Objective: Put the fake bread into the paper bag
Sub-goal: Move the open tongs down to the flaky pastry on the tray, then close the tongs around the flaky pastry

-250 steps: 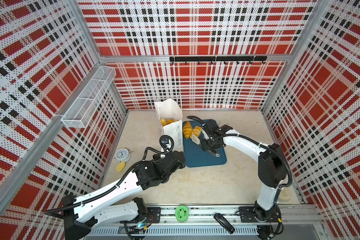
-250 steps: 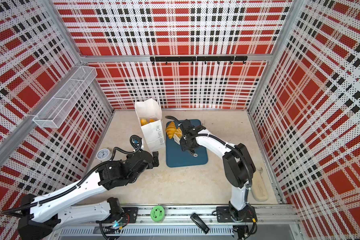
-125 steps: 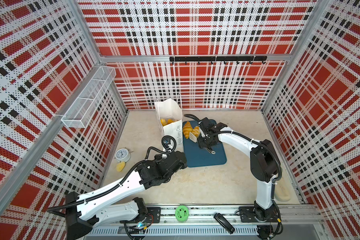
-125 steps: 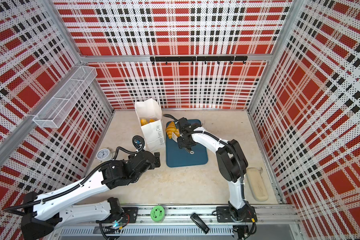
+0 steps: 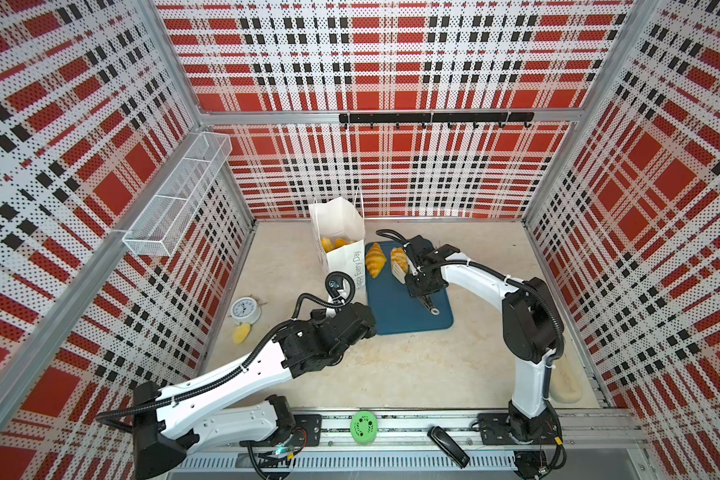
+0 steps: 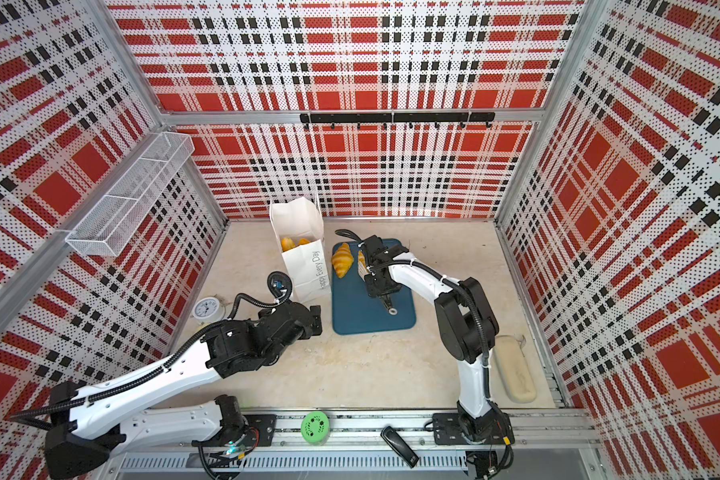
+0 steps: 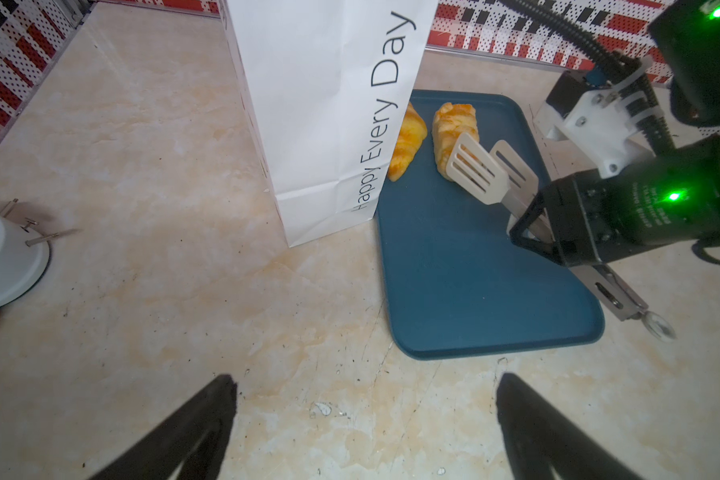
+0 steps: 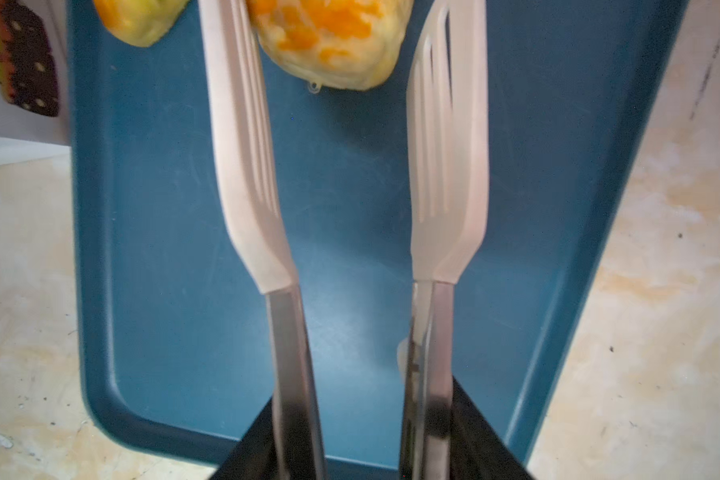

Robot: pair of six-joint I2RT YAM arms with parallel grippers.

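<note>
Beige counter [image 5: 391,374]: my right claw [image 5: 420,286] clamps tongs [image 7: 479,170], blades straddling a pastry [image 7: 454,124] to bag it; left claw [image 7: 366,386] hovers, spread.

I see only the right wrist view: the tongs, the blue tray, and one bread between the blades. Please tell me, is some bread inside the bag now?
Observer: Yes. Both top views show yellow bread inside the open bag.
Operator: Where does it stand?
Observer: It stands upright on the table, close beside the far part of the left edge of the tray.
Operator: And the other arm?
Observer: The left gripper is open and holds nothing. It is over bare table by the tray's near left corner.
</note>
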